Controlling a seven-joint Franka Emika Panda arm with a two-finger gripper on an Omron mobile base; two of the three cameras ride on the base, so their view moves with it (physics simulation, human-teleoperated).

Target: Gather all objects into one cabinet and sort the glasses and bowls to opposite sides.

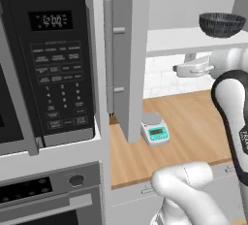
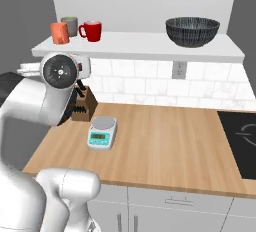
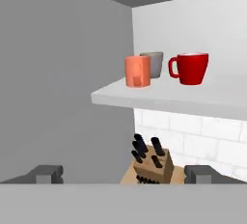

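On the thick white shelf (image 2: pixel 150 48) of the open cabinet, three glasses cluster at the left end: an orange mug (image 2: pixel 60 32), a grey mug (image 2: pixel 70 24) behind it and a red cup (image 2: pixel 91 30). The dark ribbed bowl (image 2: pixel 192 31) stands at the shelf's right end, also seen as the bowl (image 1: pixel 222 24). My gripper (image 3: pixel 124 175) is open and holds nothing. It hangs around shelf height, looking across at the orange mug (image 3: pixel 137 71), grey mug (image 3: pixel 153 63) and red cup (image 3: pixel 190 67). From the left base, the gripper (image 1: pixel 178 68) sits in front of the shelf (image 1: pixel 184 40).
The grey cabinet door (image 1: pixel 127 59) stands open beside the black microwave (image 1: pixel 48 59). On the wooden counter (image 2: pixel 165 141) are a kitchen scale (image 2: pixel 102 132) and a knife block (image 2: pixel 83 105) near the wall. A dark cooktop (image 2: pixel 241 141) lies at the right.
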